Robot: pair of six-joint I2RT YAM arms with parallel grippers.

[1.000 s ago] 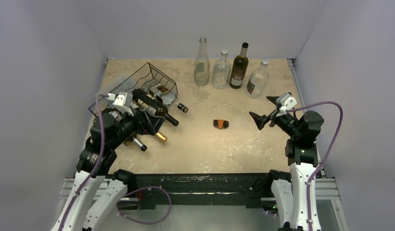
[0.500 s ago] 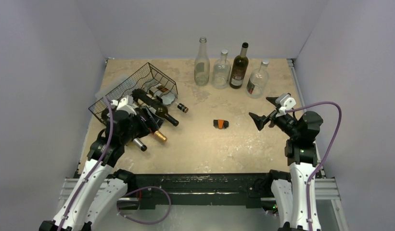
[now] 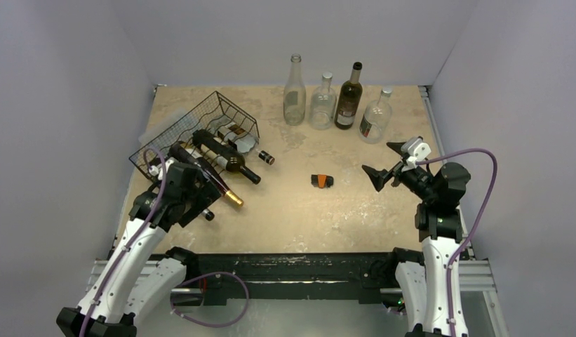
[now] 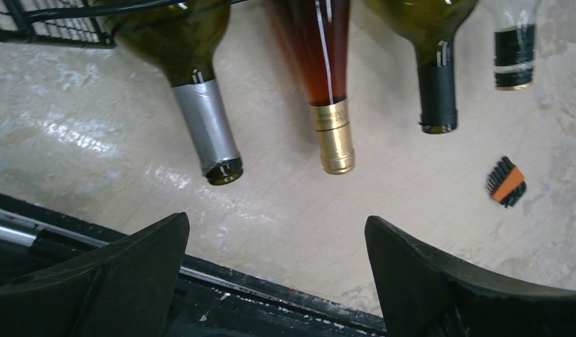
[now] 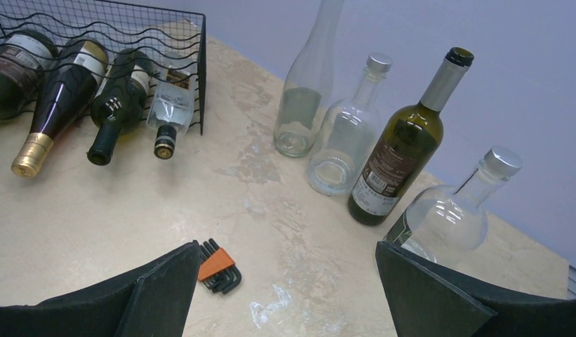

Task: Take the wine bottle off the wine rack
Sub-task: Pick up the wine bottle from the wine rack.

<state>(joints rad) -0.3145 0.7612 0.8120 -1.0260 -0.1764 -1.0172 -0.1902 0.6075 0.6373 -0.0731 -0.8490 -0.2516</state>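
Observation:
The black wire wine rack sits at the back left of the table, with several wine bottles lying in it, necks pointing to the near right. In the left wrist view they are a silver-necked bottle, a gold-foil amber bottle, a black-capped green bottle and a clear bottle. My left gripper is open and empty, just short of the silver and gold necks, touching none. My right gripper is open and empty at the right, far from the rack.
Several bottles stand at the back: a tall clear one, a round clear one, a dark green one and another clear one. An orange hex-key set lies mid-table. The black front rail is just below my left gripper.
My left arm has drawn back from over the rack toward the near edge and dropped lower, its gripper now off the bottles. The right arm and the bottles have not moved.

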